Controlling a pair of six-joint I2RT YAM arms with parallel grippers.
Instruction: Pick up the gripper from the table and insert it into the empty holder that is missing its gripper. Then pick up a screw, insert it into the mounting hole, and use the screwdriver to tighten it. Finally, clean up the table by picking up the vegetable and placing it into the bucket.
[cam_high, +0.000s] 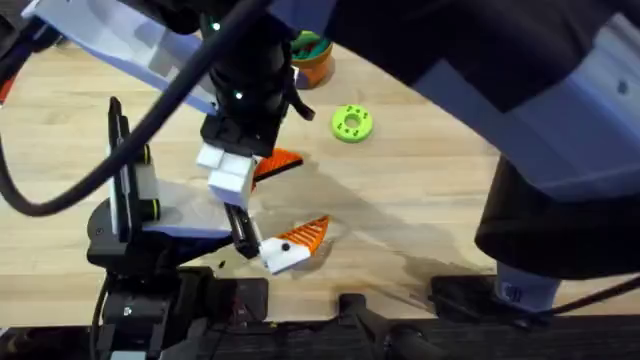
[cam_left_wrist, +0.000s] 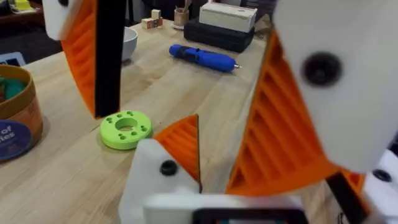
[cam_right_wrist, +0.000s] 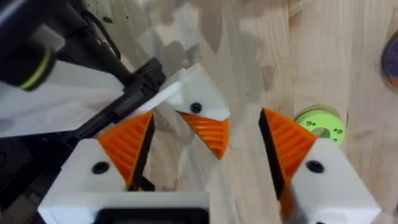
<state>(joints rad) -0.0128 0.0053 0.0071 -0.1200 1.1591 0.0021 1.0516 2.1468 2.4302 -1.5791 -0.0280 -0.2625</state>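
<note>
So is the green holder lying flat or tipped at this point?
Flat. The holder rests on the table with its central opening facing up, nothing inserted in it.

Left arm links: black, glossy, with pale lavender-white shell panels.
Left arm lights: small green indicator dots on the black housing.
Left arm cable: thick black, looped in a long arc.
Left gripper (cam_high: 278, 205): white blocky body, white fingers faced with orange ribbed pads (cam_left_wrist: 283, 140).
Finger edges: black strip along one side of the orange wedge.
Finger screws: round black heads set in the white plastic.
Right gripper (cam_right_wrist: 205, 134): white finger blocks, orange ribbed triangular pads (cam_right_wrist: 287, 140), one black screw per finger.
Right arm: large dark shell, lavender-white panel, black base.
Base hardware: black mounts, yellow-green rings.
</note>
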